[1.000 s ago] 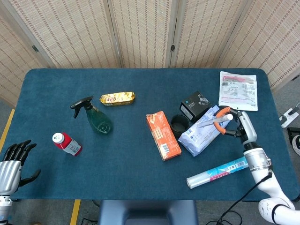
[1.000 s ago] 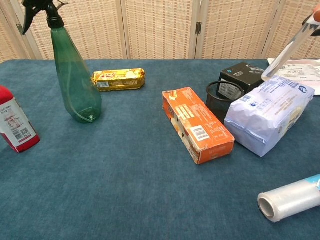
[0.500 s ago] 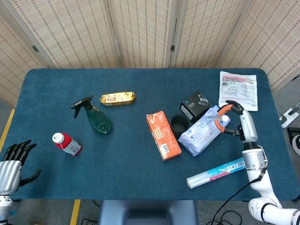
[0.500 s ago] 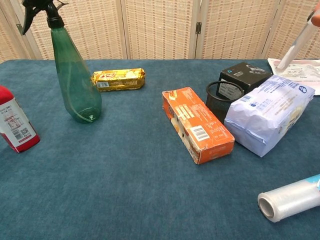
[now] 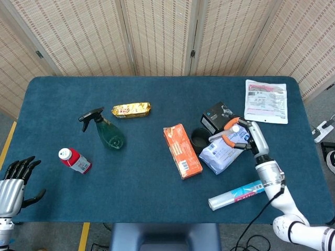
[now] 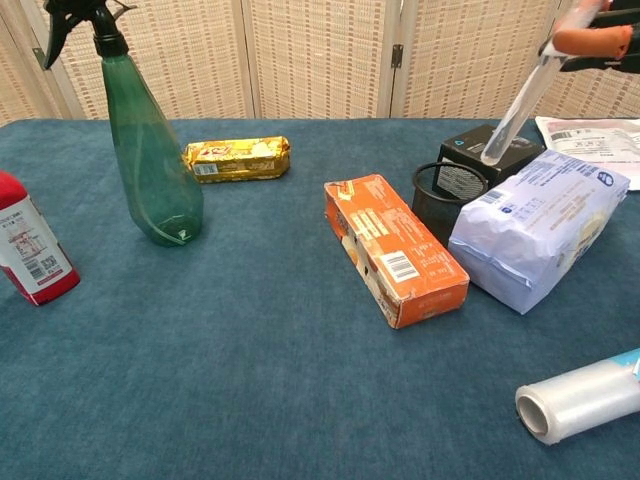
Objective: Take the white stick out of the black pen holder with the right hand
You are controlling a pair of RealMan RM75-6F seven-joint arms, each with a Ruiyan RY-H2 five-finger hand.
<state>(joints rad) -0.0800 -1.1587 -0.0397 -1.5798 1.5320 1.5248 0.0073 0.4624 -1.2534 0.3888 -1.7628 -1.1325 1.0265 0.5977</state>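
My right hand (image 5: 245,137) pinches the white stick (image 5: 220,137) between its orange-tipped fingers, above the white-and-blue bag. In the chest view the hand (image 6: 595,40) shows only at the top right edge, and the stick (image 6: 520,100) slants down and to the left from it. The stick's lower tip hangs in the air in front of the black box, just above and right of the black mesh pen holder (image 6: 448,195). The holder (image 5: 200,140) stands upright between the orange box and the bag, and looks empty. My left hand (image 5: 13,180) hangs above the table's near left corner with its fingers spread, holding nothing.
An orange box (image 5: 182,150) lies left of the holder, with a white-and-blue bag (image 5: 222,154) to the right and a black box (image 5: 217,117) behind. A plastic wrap roll (image 5: 242,193) lies near the front edge. A green spray bottle (image 5: 104,130), gold packet (image 5: 131,110), red bottle (image 5: 74,160) and white packet (image 5: 266,101) lie further off.
My right hand first carried the stick further right, then swung it back left, so its tip now hangs close to the pen holder. The left hand has not moved.
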